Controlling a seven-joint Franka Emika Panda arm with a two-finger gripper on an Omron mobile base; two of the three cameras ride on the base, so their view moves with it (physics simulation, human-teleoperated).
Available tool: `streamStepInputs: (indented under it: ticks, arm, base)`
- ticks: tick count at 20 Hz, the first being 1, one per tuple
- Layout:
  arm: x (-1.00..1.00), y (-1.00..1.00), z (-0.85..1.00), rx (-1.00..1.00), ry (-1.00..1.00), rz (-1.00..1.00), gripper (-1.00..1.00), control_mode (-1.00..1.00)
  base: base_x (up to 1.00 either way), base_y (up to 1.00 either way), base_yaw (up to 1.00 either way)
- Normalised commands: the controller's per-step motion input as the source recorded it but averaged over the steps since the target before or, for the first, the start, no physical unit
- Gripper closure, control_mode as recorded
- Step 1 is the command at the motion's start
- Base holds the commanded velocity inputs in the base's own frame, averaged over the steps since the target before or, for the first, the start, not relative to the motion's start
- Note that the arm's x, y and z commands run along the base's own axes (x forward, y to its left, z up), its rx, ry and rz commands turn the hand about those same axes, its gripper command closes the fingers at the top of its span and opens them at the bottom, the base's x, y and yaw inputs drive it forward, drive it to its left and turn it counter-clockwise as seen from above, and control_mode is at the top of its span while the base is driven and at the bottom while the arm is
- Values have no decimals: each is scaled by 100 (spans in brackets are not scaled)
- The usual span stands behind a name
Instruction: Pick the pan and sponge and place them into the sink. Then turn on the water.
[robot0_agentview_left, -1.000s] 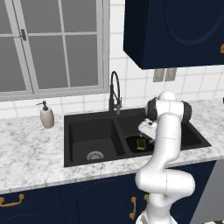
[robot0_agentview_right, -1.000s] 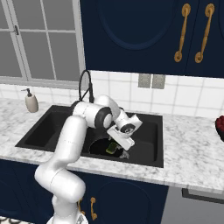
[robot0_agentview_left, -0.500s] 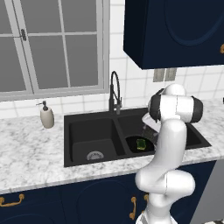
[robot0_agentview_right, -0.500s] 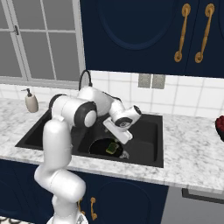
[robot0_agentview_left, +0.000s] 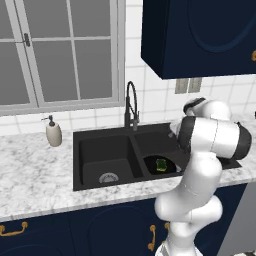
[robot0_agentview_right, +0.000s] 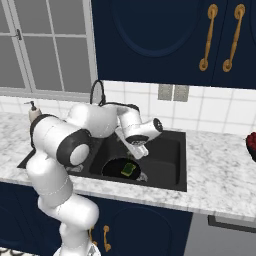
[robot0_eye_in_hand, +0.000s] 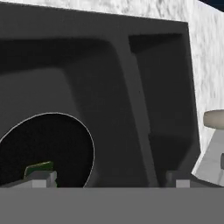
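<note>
The black sink (robot0_agentview_left: 100, 145) (robot0_agentview_right: 170, 160) holds the black pan (robot0_agentview_left: 152, 166) (robot0_agentview_right: 114, 169) (robot0_eye_in_hand: 48, 144) on the floor of its right basin. The yellow-green sponge (robot0_agentview_left: 161, 165) (robot0_agentview_right: 128, 169) (robot0_eye_in_hand: 38, 167) lies inside the pan. My gripper (robot0_agentview_right: 138, 151) (robot0_eye_in_hand: 109, 181) hangs open and empty over the right basin, just above and beside the pan. Its fingertips (robot0_eye_in_hand: 43, 177) stand wide apart. The tall black faucet (robot0_agentview_left: 131, 105) (robot0_agentview_right: 97, 92) stands behind the divider, and no stream falls from it.
A cream soap dispenser (robot0_agentview_left: 53, 134) (robot0_agentview_right: 33, 111) stands on the marble counter (robot0_agentview_left: 35, 175) (robot0_agentview_right: 220, 170) left of the sink. The window is behind it. Dark blue cabinets hang above the sink's right side. My own arm crowds the right basin's front edge.
The arm has refolded, its elbow swinging out to one side. The hand rose a little above the right basin. Pan and sponge have stayed put.
</note>
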Motion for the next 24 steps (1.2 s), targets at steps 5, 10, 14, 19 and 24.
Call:
streamStepInputs:
  ticks: [5,10,14,19,24]
  arm:
    - [-39,-16,65,9,-29,6,-100,-100]
    - [-45,-7,36,0,-42,15,-100,-100]
    - [-30,-14,14,0,-43,18,-100,-100]
    - [-4,-21,0,-3,-32,21,-100,-100]
    - [0,-8,-1,-12,-17,21,-100,-100]
  base:
    - [0,0,0]
    - [0,0,0]
    - [0,0,0]
    - [0,0,0]
    - [0,0,0]
